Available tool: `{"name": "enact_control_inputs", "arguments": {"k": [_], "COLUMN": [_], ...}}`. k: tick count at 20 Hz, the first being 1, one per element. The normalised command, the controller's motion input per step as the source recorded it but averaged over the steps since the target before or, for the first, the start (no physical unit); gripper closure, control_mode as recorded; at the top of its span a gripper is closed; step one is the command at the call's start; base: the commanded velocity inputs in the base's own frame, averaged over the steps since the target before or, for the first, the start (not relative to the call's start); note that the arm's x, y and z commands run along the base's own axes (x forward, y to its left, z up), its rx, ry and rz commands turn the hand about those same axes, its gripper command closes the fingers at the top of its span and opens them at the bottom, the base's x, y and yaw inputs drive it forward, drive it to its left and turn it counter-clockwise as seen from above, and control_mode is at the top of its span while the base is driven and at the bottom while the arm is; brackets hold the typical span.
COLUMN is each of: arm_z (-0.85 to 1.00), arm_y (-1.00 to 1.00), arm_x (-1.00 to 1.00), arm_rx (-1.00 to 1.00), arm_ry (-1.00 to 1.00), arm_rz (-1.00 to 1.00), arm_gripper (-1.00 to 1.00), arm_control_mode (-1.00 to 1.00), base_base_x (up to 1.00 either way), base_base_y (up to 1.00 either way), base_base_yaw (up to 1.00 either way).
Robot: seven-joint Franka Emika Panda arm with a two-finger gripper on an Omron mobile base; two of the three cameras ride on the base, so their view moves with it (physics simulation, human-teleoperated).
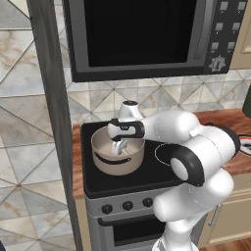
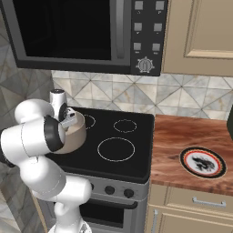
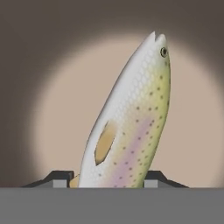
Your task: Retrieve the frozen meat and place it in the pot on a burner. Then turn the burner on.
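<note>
The end effector hangs inside the pot, its fingertips closed against the frozen meat, a speckled fish pointing down at the pot's pale floor. The placing step is in hand; next comes opening the fingers, then reaching a stove knob. The hand view shows the grip; the base views show the pot on the black stove top
</note>
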Motion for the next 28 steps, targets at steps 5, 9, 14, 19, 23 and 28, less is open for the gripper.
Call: {"name": "enact_control_inputs", "arguments": {"k": [5,9,14,19,23,28], "arm_z": [-0.07,-0.03,0.0,0.0,0.04,0.3], "arm_y": [0.0,0.0,0.0,0.0,0.0,0.0], "arm_x": [0.0,0.0,0.0,0.0,0.0,0.0], "arm_rx": [0.0,0.0,0.0,0.0,0.0,0.0], "arm_ry": [0.0,0.0,0.0,0.0,0.0,0.0], "arm_rz": [0.0,0.0,0.0,0.0,0.0,0.0], "arm_gripper": [1.0,-1.0,-1.0,-1.0,-1.0,-1.0], "arm_control_mode": [-1.0,-1.0,-1.0,-1.0,-1.0,-1.0], "base_base_x": [0.0,0.0,0.0,0.0,0.0,0.0], "base_base_y": [0.0,0.0,0.0,0.0,0.0,0.0], "base_base_yaw": [0.0,0.0,0.0,0.0,0.0,0.0]}}
